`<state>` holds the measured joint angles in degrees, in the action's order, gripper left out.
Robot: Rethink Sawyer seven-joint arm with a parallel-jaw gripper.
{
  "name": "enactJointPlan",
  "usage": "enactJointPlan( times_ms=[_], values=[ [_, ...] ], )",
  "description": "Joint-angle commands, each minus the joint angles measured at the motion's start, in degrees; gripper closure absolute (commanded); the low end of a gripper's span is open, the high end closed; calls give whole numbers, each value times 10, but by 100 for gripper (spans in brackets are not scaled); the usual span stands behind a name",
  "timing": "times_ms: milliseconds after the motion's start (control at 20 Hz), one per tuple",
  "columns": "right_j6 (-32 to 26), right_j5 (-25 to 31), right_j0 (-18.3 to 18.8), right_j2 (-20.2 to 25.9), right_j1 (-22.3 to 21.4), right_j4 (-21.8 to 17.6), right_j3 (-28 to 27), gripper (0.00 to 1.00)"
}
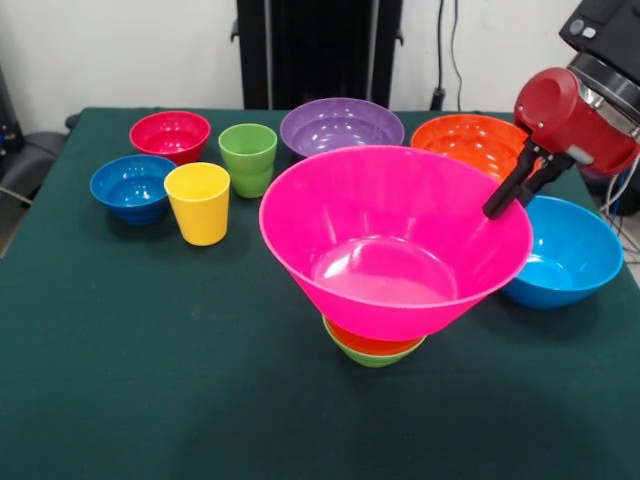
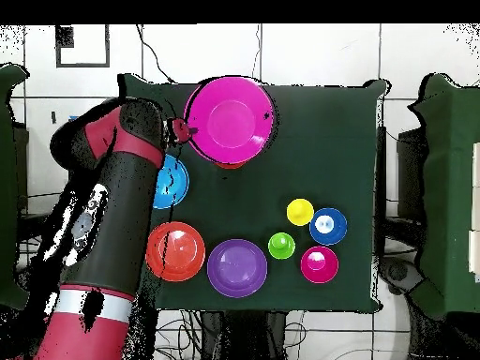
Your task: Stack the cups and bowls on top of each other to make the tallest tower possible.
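A large pink bowl [image 1: 395,240] [image 2: 225,122] sits tilted directly over a small orange-red bowl [image 1: 372,340] nested in a small green bowl [image 1: 372,357]. I cannot tell whether the pink bowl touches them. My gripper [image 1: 498,207] [image 2: 184,132] is shut on the pink bowl's right rim. A large light blue bowl [image 1: 572,252] [image 2: 172,184] stands alone to the right. At the back are the orange bowl [image 1: 468,140], purple bowl [image 1: 340,125], magenta-red bowl [image 1: 170,133], dark blue bowl [image 1: 132,186], yellow cup [image 1: 198,203] and green cup [image 1: 248,158].
The green table [image 1: 150,380] ends close behind the back row of bowls. My red arm [image 2: 122,216] reaches over the table's side by the light blue and orange bowls.
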<state>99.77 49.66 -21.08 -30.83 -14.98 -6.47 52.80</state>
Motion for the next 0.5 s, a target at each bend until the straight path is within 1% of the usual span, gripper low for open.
enactJointPlan(
  times_ms=[50,500],
  values=[
    [43,-37,-11,58,-17,-17,64,100],
    [56,-43,-23,53,-24,-19,86,100]
  ],
)
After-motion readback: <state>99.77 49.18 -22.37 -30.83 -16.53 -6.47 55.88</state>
